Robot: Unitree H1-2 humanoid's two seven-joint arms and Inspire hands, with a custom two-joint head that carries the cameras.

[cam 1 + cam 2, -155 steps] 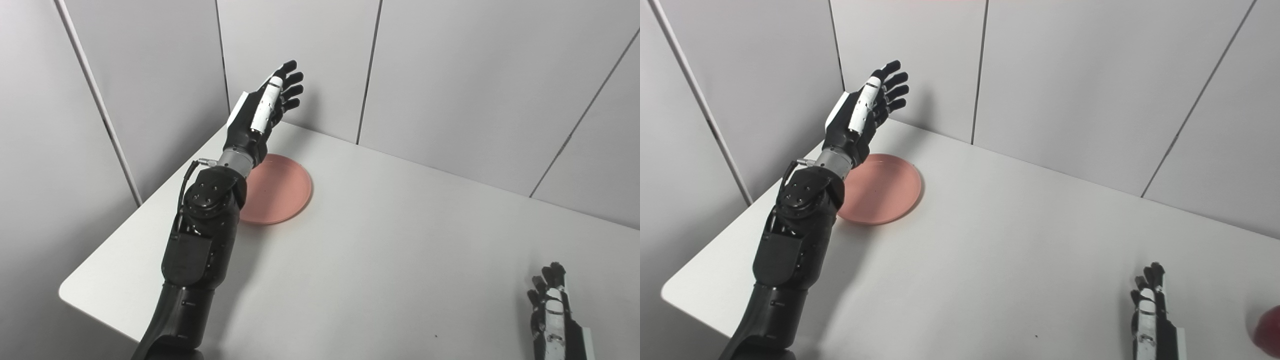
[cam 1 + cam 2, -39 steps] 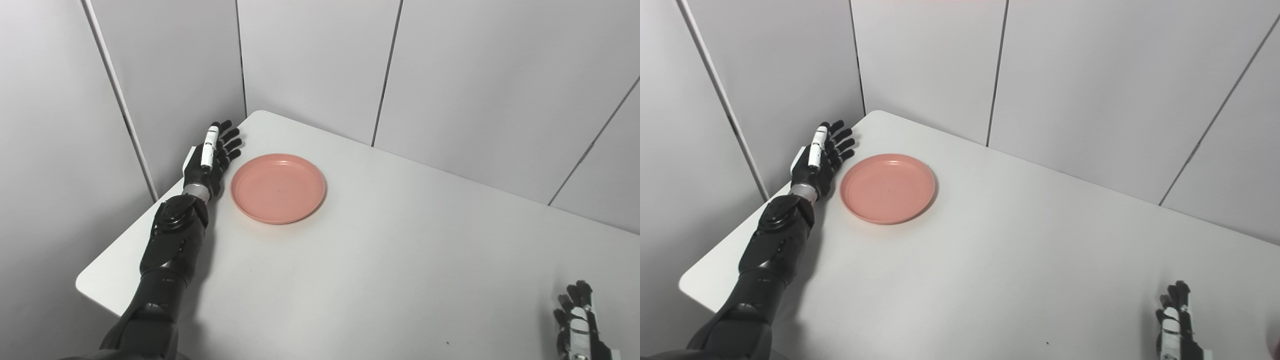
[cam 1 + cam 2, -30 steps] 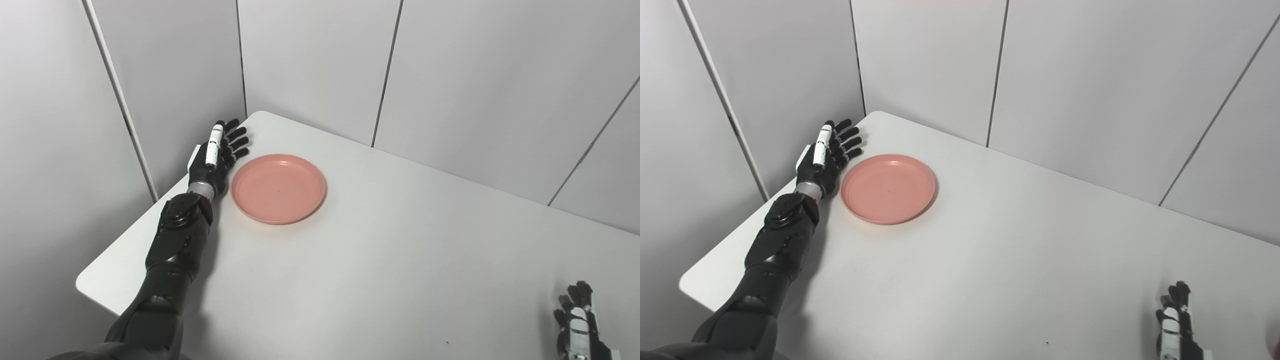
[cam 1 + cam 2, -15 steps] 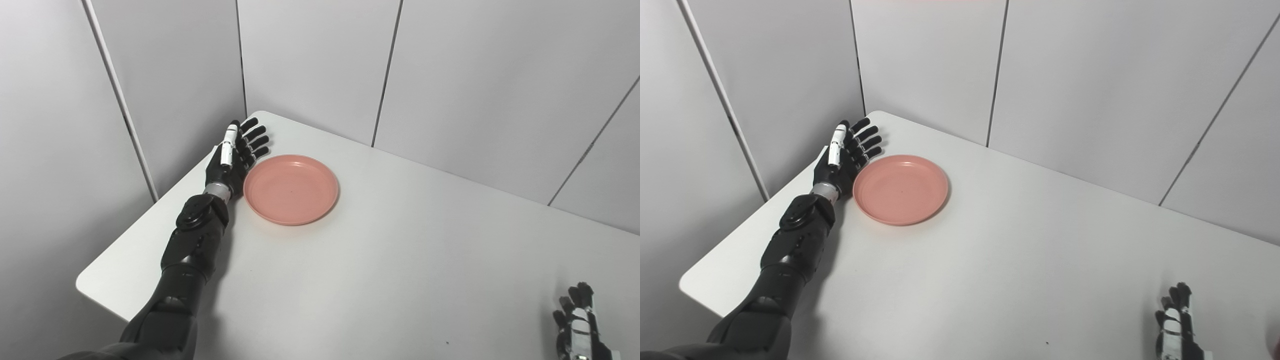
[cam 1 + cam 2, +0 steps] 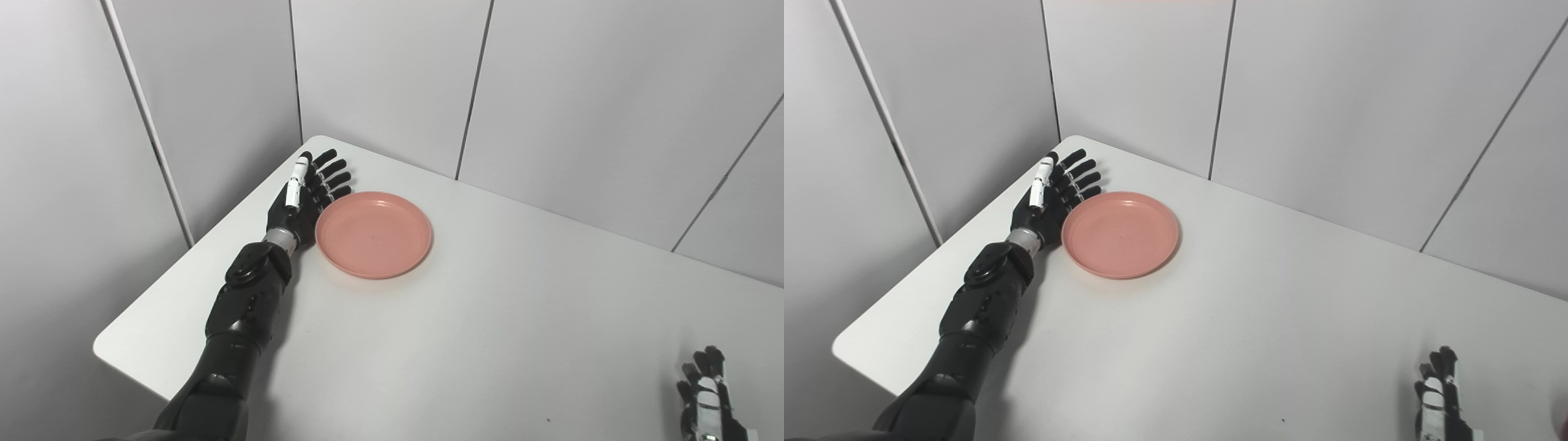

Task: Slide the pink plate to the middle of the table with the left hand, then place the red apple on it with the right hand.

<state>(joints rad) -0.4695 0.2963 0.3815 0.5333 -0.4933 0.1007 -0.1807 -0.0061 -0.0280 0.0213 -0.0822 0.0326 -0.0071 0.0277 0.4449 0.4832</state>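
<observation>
The pink plate (image 5: 373, 234) lies flat on the white table (image 5: 490, 343), in its far left part. My left hand (image 5: 304, 197) stands on its edge beside the plate, open, fingers straight and spread, palm side against the plate's left rim. Nothing is held in it. My right hand (image 5: 1437, 392) rests low at the table's near right, open and holding nothing, partly cut off by the picture's bottom edge. Of the red apple only a thin reddish sliver (image 5: 1564, 425) shows at the right edge of the right eye view.
Grey wall panels (image 5: 380, 79) close the table in at the back and the left, meeting in a corner just behind my left hand. The table's near left corner (image 5: 107, 349) is rounded. Bare tabletop lies between the plate and my right hand.
My left hand came down beside the plate, met its left rim and has pushed it a short way to the right. The right hand has stayed put.
</observation>
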